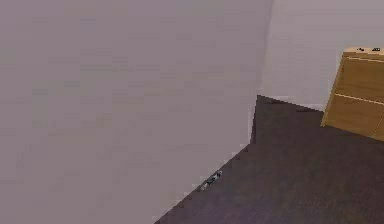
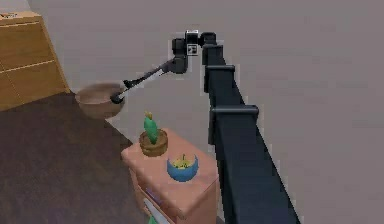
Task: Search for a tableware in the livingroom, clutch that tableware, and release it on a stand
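Arm side view: arm (image 2: 235,120) stretched out, gripper (image 2: 124,90) holds brown bowl (image 2: 98,100) at far end, left, clear of floor and stand. State of fingers (image 2: 145,75): cannot tell. pink stand (image 2: 165,195) near, left of arm, carries potted plant (image 2: 152,135) and blue bowl (image 2: 182,166). wooden dresser (image 2: 25,60) far left.

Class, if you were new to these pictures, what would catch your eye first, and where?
First, the dark arm rising up the arm side view, its pincer holding a brown bowl clear of the floor. Lower in that view, a pinkish stand bears a potted plant and a blue bowl. A wooden dresser sits at the forward view's right.
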